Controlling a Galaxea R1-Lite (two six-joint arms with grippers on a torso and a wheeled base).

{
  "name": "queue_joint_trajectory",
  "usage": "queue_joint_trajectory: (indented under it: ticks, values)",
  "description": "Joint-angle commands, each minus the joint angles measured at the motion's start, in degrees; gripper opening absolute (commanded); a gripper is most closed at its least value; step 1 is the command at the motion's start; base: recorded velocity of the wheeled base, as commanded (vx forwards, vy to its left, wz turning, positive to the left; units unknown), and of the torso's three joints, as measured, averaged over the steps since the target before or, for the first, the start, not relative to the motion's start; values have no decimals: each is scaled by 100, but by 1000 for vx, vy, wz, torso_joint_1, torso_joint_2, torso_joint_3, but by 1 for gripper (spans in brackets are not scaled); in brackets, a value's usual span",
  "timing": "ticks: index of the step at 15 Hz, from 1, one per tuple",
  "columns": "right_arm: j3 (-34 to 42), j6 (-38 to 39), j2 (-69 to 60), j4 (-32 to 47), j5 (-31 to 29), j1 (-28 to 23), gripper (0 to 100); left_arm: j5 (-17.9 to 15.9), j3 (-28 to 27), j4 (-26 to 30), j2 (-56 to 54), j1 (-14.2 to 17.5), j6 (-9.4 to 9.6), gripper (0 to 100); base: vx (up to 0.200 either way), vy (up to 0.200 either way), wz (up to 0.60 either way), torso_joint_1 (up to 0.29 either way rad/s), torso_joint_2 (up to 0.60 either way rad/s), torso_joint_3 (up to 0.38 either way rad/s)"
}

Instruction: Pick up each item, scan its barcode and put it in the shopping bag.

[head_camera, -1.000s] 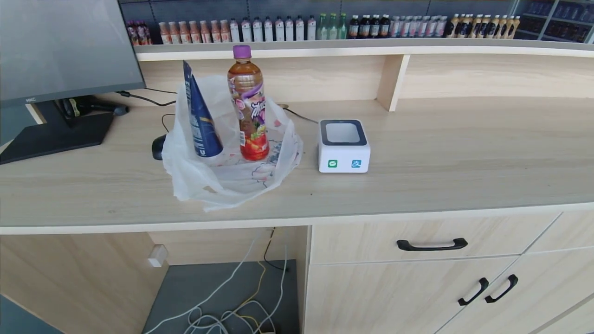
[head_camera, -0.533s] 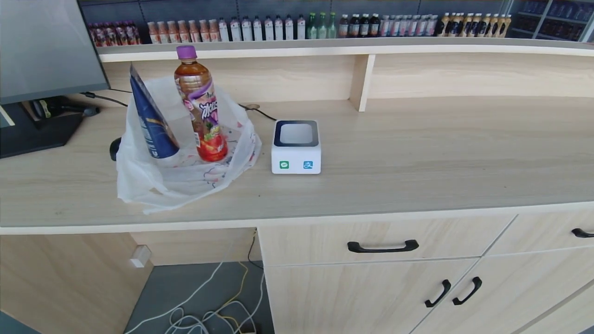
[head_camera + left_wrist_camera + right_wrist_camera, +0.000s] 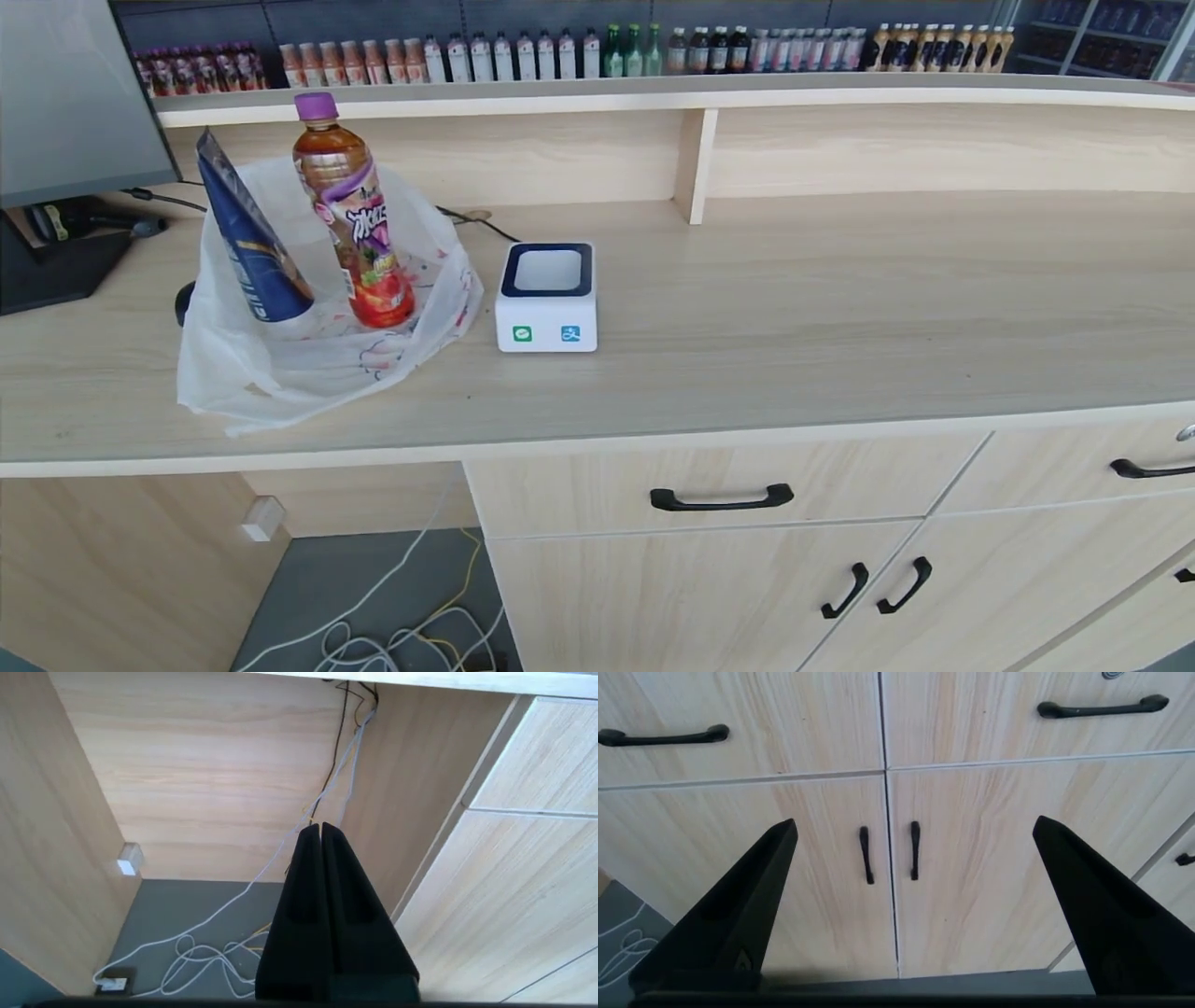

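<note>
A thin white plastic shopping bag [image 3: 280, 364] lies open on the wooden counter at the left. Inside it stand a tea bottle [image 3: 350, 219] with a purple cap and a red label base, and a dark blue snack pouch [image 3: 245, 238] leaning beside it. To the bag's right sits the white box-shaped barcode scanner [image 3: 546, 299] with a dark-framed window on top. My left gripper [image 3: 320, 831] is shut and empty, hanging below the counter in front of the open leg space. My right gripper [image 3: 910, 835] is open and empty, facing the cabinet doors.
A monitor [image 3: 65, 93] on a black stand occupies the counter's far left, with a black mouse [image 3: 185, 301] behind the bag. A raised shelf [image 3: 653, 93] backs the counter. Drawers and doors with black handles [image 3: 721, 500] are below; loose cables [image 3: 411, 635] lie on the floor.
The whole head view has shifted: bag, bottle and scanner sit further left in the picture, so the camera has moved right. Nothing on the counter has moved.
</note>
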Motion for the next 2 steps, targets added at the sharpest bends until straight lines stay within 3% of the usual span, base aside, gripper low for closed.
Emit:
queue_joint_trajectory:
  ticks: [1, 2]
  values:
    - [2, -2, 7, -1, 0, 4, 100, 0, 0, 0, -2, 0, -2, 0, 0, 0, 0, 0, 0, 0]
    - [2, -2, 7, -1, -8, 4, 100, 0, 0, 0, -2, 0, -2, 0, 0, 0, 0, 0, 0, 0]
